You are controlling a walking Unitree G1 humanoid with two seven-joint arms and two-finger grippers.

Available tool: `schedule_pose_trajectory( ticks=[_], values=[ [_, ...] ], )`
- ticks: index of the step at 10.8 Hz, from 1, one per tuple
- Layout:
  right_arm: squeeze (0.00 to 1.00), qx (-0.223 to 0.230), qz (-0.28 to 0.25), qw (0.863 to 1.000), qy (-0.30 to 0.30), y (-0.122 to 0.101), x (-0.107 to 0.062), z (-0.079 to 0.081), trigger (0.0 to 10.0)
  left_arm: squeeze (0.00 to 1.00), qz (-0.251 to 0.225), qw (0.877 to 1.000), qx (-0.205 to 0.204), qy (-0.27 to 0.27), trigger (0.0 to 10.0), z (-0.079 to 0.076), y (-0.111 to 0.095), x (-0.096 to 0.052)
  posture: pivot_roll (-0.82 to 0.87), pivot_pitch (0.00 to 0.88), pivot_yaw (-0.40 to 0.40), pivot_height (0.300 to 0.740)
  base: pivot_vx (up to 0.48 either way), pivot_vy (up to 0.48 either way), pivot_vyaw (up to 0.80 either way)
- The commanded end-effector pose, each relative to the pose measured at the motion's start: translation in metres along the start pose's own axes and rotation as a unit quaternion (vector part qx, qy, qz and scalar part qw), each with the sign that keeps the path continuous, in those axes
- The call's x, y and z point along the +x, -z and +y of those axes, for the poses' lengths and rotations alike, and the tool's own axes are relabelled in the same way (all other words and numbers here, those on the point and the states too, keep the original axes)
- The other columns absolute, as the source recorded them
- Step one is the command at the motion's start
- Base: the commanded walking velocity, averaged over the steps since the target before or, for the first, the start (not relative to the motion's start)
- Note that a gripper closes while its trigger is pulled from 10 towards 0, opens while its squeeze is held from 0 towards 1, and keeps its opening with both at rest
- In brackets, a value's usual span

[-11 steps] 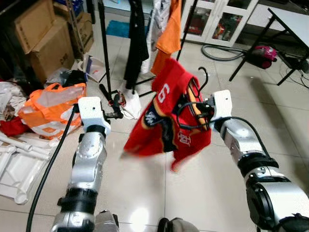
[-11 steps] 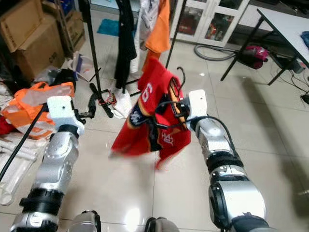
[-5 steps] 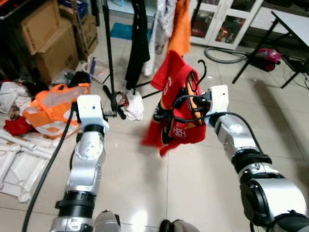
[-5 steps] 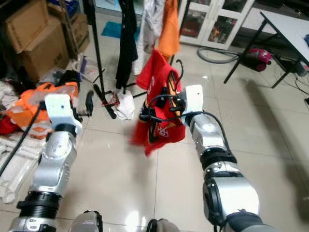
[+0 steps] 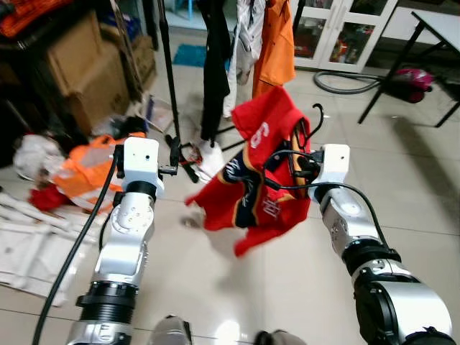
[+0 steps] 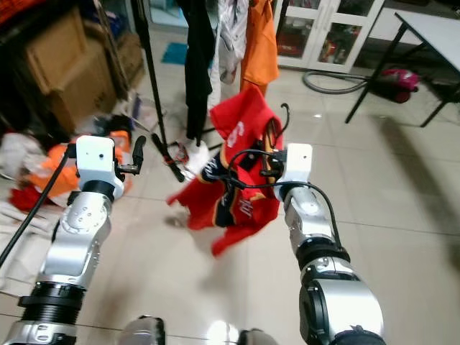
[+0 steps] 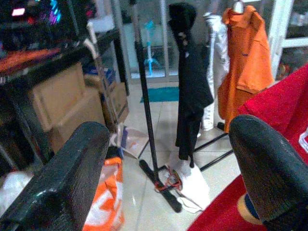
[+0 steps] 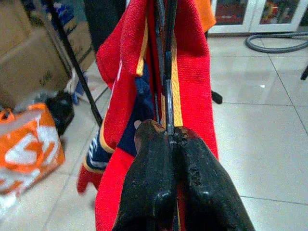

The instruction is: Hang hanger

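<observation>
Right gripper (image 8: 169, 139) pinches thin black wire hanger (image 8: 166, 57) carrying red jersey (image 5: 259, 180), near black clothes rack pole (image 5: 169, 79). Left gripper (image 7: 168, 159) spread wide, holding nothing.

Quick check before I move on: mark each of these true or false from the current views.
1. The right gripper is shut on the black hanger that carries the red jersey. True.
2. The left gripper is holding the jersey's sleeve. False: its fingers are spread apart and hold nothing.
3. The red jersey is already hanging on the clothes rack. False: it is still on the hanger in the right gripper, in front of the rack.
4. An orange shirt hangs on the rack behind the jersey. True.
5. Cardboard boxes stand to the robot's left. True.
</observation>
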State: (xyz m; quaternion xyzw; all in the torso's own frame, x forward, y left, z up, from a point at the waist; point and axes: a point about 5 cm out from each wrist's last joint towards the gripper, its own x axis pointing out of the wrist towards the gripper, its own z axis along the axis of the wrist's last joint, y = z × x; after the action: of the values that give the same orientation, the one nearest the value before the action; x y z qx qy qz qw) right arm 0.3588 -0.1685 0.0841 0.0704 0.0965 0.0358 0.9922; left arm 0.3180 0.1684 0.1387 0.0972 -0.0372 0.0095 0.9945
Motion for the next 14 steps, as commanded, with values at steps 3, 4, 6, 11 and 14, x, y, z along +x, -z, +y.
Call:
schedule_pose_trajectory(
  ticks=[3, 4, 6, 11, 14],
  values=[
    [0.0, 0.009, -0.056, 0.998, 0.026, -0.017, -0.001, -0.009, 0.0, 0.0, 0.004, 1.0, 0.001, 0.018, 10.0, -0.003, -0.002, 0.004, 0.09, 0.025, 0.026, 0.74, 0.0, 0.0, 0.0],
    [0.0, 0.008, -0.056, 0.998, 0.026, -0.016, -0.002, -0.01, 0.0, 0.0, 0.006, 1.0, -0.013, 0.016, 10.0, -0.003, -0.001, 0.004, 0.09, 0.023, 0.023, 0.74, 0.0, 0.0, 0.0],
    [0.0, 0.005, -0.056, 0.998, 0.025, -0.016, -0.002, -0.009, 0.0, 0.0, 0.002, 1.0, -0.016, 0.012, 10.0, -0.003, -0.003, 0.005, 0.08, 0.021, 0.016, 0.74, 0.0, 0.0, 0.0],
    [0.0, -0.022, -0.053, 0.998, 0.005, -0.023, 0.001, -0.009, 0.0, 0.0, -0.014, 0.999, -0.049, 0.008, 10.0, -0.013, -0.008, 0.007, 0.06, 0.019, -0.03, 0.74, 0.233, 0.159, 0.0],
    [0.0, -0.027, -0.051, 0.998, -0.003, -0.026, 0.003, -0.007, 0.0, 0.0, -0.017, 0.998, -0.052, 0.009, 10.0, -0.016, -0.01, 0.01, 0.06, 0.014, -0.036, 0.74, 0.404, 0.257, 0.0]
  ],
)
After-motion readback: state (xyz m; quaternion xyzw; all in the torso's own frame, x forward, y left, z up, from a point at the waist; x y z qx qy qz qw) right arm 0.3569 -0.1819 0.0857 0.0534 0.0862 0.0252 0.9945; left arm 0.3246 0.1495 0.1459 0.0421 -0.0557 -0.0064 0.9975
